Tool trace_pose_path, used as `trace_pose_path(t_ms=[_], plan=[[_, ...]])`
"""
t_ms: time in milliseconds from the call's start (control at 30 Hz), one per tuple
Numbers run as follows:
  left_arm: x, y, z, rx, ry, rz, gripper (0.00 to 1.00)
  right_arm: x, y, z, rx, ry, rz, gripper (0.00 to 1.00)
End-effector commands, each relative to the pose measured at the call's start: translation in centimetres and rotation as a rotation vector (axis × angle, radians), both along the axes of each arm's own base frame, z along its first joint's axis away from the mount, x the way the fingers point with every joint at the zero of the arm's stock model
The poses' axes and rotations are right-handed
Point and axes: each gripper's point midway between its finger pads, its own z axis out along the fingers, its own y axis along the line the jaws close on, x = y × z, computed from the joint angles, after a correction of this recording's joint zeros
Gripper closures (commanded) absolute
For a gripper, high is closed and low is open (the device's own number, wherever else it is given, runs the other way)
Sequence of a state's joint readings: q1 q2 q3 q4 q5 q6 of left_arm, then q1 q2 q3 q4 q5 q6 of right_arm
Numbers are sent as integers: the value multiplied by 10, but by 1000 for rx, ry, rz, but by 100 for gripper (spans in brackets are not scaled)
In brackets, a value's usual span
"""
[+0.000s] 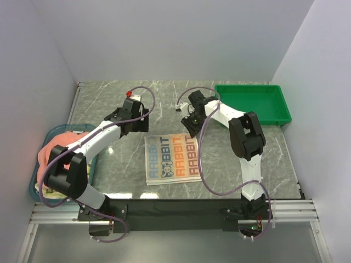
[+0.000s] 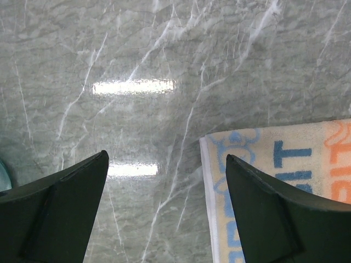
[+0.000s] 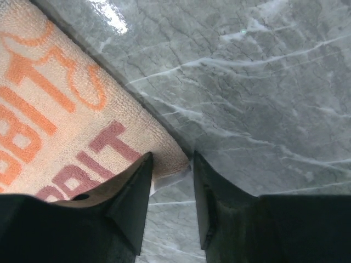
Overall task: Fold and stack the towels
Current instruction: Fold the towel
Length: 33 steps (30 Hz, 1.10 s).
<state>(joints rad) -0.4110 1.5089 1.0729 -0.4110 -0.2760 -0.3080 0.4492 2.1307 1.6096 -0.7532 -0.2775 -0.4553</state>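
Note:
A cream towel (image 1: 171, 159) with coloured letters lies flat on the marble table, between the two arms. My left gripper (image 1: 137, 126) hovers open over its far left corner. In the left wrist view that corner of the towel (image 2: 285, 159) lies beside the right finger, and both marble and towel show between the fingertips of the left gripper (image 2: 166, 156). My right gripper (image 1: 192, 127) is at the far right corner. Its jaws stand narrowly apart around the corner of the towel (image 3: 66, 109), which pokes into the gap of the right gripper (image 3: 171, 155) and stays clear of the right finger. A salmon-pink towel (image 1: 55, 145) lies bunched in the basket.
The blue basket (image 1: 74, 127) sits at the table's left edge, beside the left arm. A green plastic tray (image 1: 252, 104) stands at the back right. White walls close in the table on the left, back and right.

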Motion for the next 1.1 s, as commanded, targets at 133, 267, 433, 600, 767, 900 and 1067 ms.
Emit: trace_pose_path(t_ms=[133,267,433,600,767,900,1067], plan=[[12,-10,9,-22,-27,-41,7,-23,-1,-27,-39,61,17,73],[18,-24,-3,-45,18,-89,8,-29,-3,-30,-40,66,22,95],[31,-39,-15,-57,71,-144,16,-29,-1,-27,-22,52,21,100],[37,-48,-42,-35,171,-205,30,-28,3,-26,-15,34,23,100],[27,-54,-61,-34,251,-302,32,-29,2,-27,-13,28,18,100],[19,-51,-62,-131,290,-351,33,-30,1,-29,-17,25,13,100],[21,-44,-61,-129,285,-364,36,-28,1,-27,-14,17,11,100]])
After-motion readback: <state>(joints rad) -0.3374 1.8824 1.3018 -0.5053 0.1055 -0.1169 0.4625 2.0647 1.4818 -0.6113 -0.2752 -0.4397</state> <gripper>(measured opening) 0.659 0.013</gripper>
